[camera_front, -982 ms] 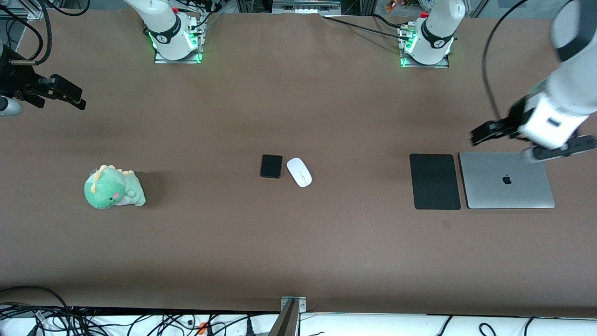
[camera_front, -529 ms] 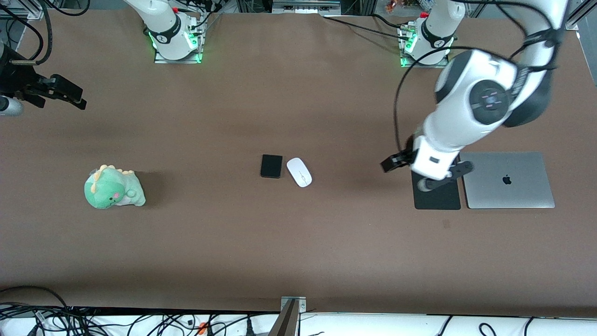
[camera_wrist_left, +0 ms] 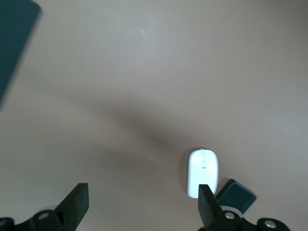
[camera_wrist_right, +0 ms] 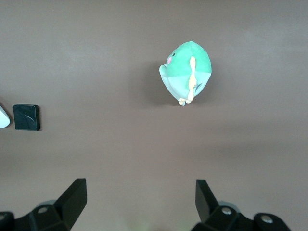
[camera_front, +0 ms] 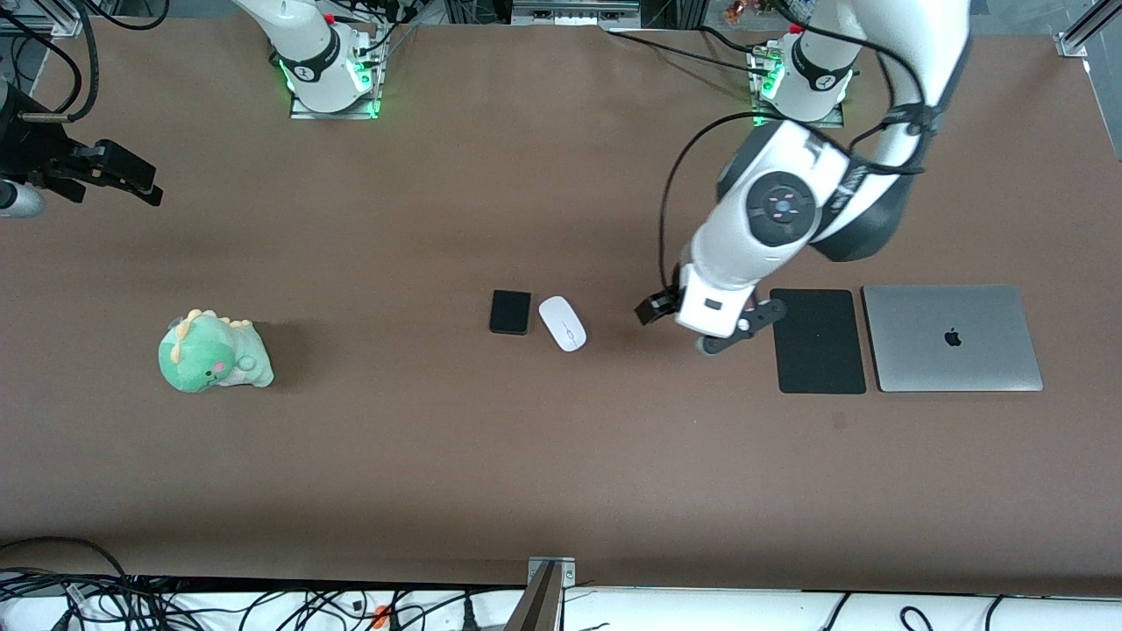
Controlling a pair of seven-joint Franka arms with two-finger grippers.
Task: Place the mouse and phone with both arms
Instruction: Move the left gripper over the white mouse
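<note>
The white mouse [camera_front: 562, 322] lies mid-table, with the black phone [camera_front: 510, 312] right beside it toward the right arm's end. My left gripper [camera_front: 652, 310] is open and empty, over bare table between the mouse and the mouse pad. In the left wrist view the mouse [camera_wrist_left: 203, 172] and a corner of the phone [camera_wrist_left: 236, 195] show by one finger of that gripper [camera_wrist_left: 142, 207]. My right gripper [camera_front: 123, 180] waits open and empty at the right arm's end of the table. The right wrist view shows that gripper [camera_wrist_right: 139, 204], the phone [camera_wrist_right: 26, 117] and an edge of the mouse [camera_wrist_right: 3, 117].
A green plush dinosaur [camera_front: 213, 352] sits toward the right arm's end. A black mouse pad [camera_front: 818, 340] and a closed silver laptop [camera_front: 952, 337] lie side by side toward the left arm's end. The brown table [camera_front: 561, 464] has a wide bare strip nearer the camera.
My left arm has swung from over the laptop, past the mouse pad, toward the mouse. The right arm, mouse and phone have not moved.
</note>
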